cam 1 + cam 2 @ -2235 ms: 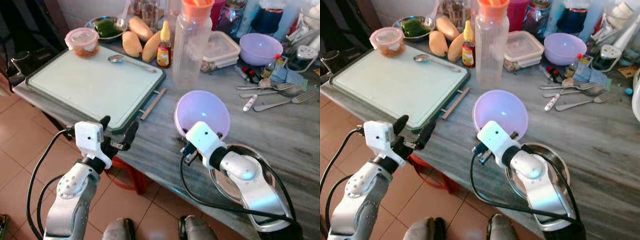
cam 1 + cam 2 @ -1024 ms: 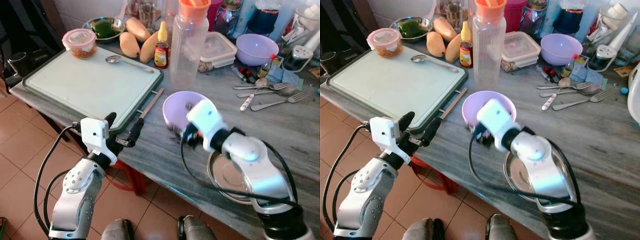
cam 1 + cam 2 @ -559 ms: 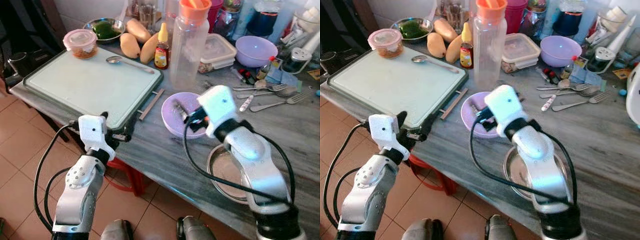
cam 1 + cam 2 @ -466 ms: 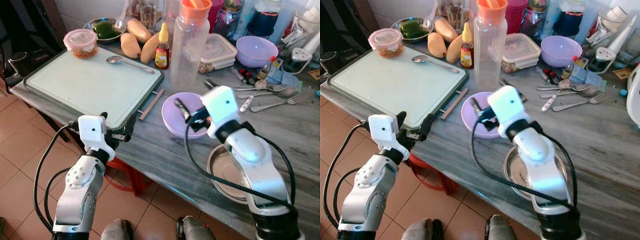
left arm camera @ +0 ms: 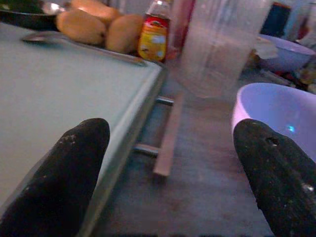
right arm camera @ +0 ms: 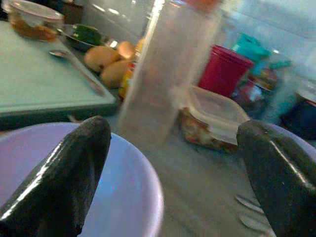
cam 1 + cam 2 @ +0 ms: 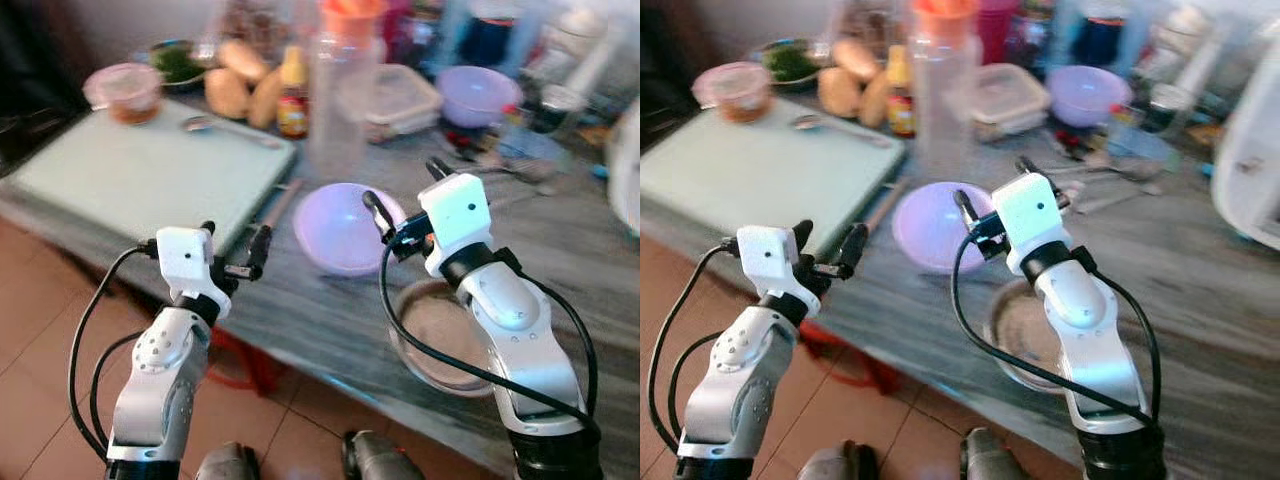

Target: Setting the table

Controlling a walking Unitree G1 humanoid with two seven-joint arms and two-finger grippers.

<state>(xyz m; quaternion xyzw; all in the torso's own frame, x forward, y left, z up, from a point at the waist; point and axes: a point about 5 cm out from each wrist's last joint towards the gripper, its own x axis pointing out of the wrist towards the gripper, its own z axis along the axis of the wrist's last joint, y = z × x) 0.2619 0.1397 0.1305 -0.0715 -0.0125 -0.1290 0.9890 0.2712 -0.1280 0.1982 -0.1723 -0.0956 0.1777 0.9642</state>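
Note:
A lilac bowl (image 7: 345, 228) stands upright on the grey table (image 7: 300, 300), just past the corner of the pale green board (image 7: 140, 165). My right gripper (image 7: 405, 188) hovers open at the bowl's right rim, nothing between its fingers; in the right wrist view the bowl (image 6: 126, 197) lies below the spread fingers (image 6: 59, 173). In front of the bowl a steel plate (image 7: 440, 335) sits under my right forearm. My left gripper (image 7: 235, 242) is open and empty at the table's near edge, pointing along the board's edge (image 5: 59, 98) toward the bowl (image 5: 276, 108).
A tall clear bottle with an orange lid (image 7: 335, 90) stands right behind the bowl. Further back are a second lilac bowl (image 7: 478, 90), a lidded food box (image 7: 395, 95), a sauce bottle (image 7: 292, 105), mangoes (image 7: 228, 90) and loose cutlery (image 7: 500, 165). A spoon (image 7: 225, 125) lies on the board.
The right gripper held the lilac bowl tilted, set it down upright, then opened and drew back to its right rim. The camera has shifted and the picture is blurred.

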